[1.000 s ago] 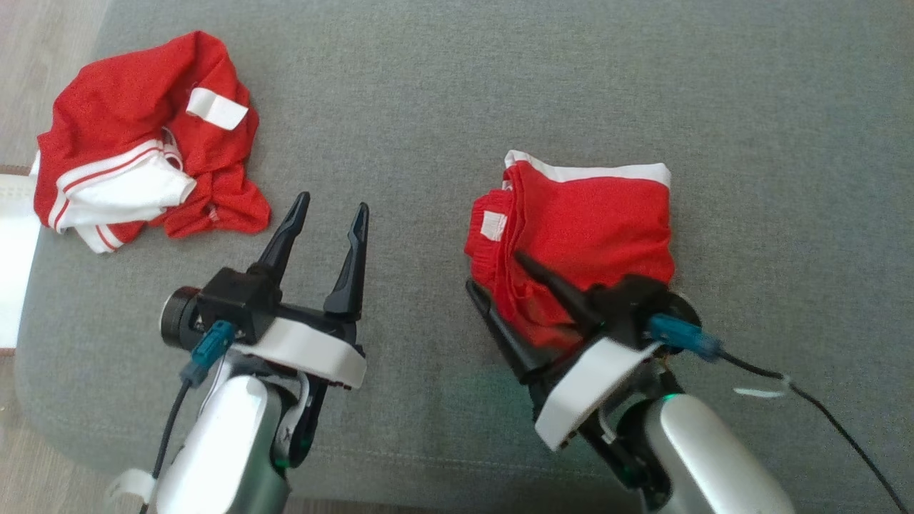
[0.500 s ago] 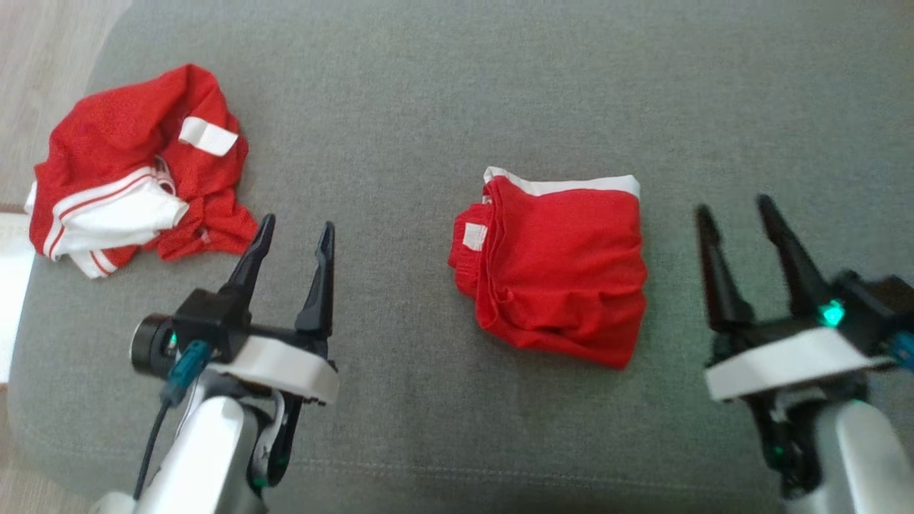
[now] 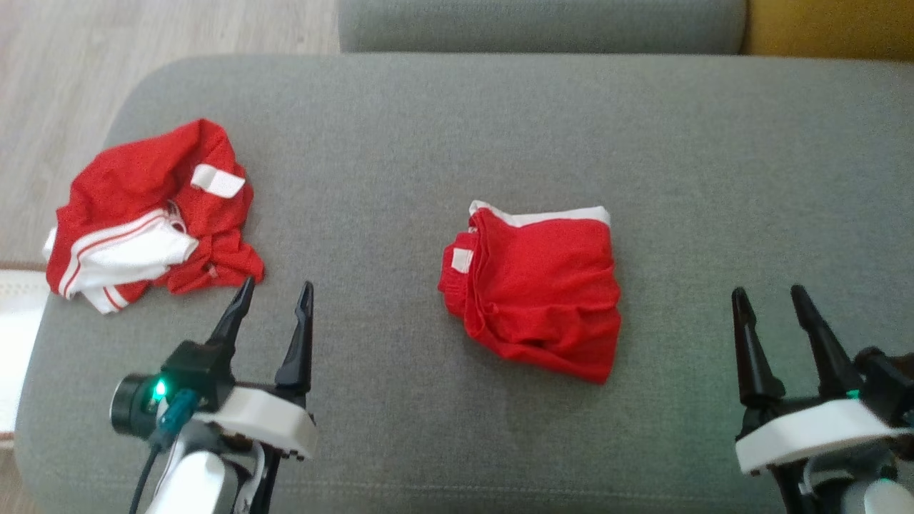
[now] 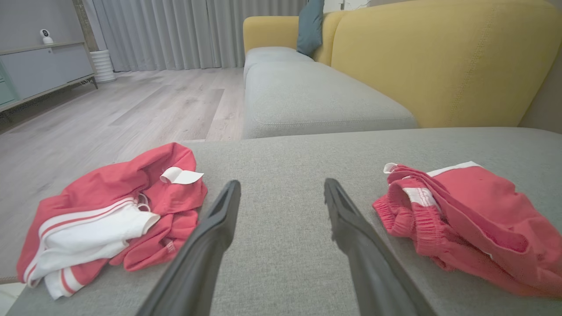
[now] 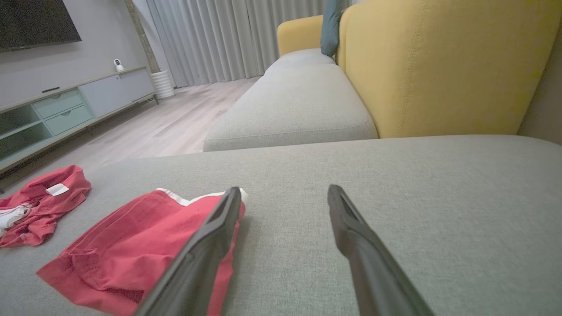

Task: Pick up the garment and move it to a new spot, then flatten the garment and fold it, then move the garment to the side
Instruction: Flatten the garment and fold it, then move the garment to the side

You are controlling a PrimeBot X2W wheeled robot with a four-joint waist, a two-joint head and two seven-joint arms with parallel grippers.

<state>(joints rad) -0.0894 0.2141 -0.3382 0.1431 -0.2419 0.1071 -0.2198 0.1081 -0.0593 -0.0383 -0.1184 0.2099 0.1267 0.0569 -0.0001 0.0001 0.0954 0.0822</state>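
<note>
A folded red garment (image 3: 535, 285) with a white hem lies flat in the middle of the grey sofa cushion (image 3: 428, 143). It also shows in the left wrist view as the folded garment (image 4: 465, 219) and in the right wrist view (image 5: 131, 254). A second red and white garment (image 3: 150, 214) lies crumpled at the cushion's left end (image 4: 109, 210). My left gripper (image 3: 277, 285) stands open and empty just below that heap. My right gripper (image 3: 767, 291) is open and empty, well to the right of the folded garment and clear of it.
The cushion's rounded left edge drops to a wooden floor (image 3: 57, 71). Another grey seat (image 3: 535, 21) adjoins at the back, with a yellow backrest (image 5: 439, 66) to the right. Something white (image 3: 14, 321) sits at the left edge, beside the cushion.
My right gripper has come off the folded garment, leaving it lying, and swung out to the right. The head camera has lifted, so the whole scene sits lower in view.
</note>
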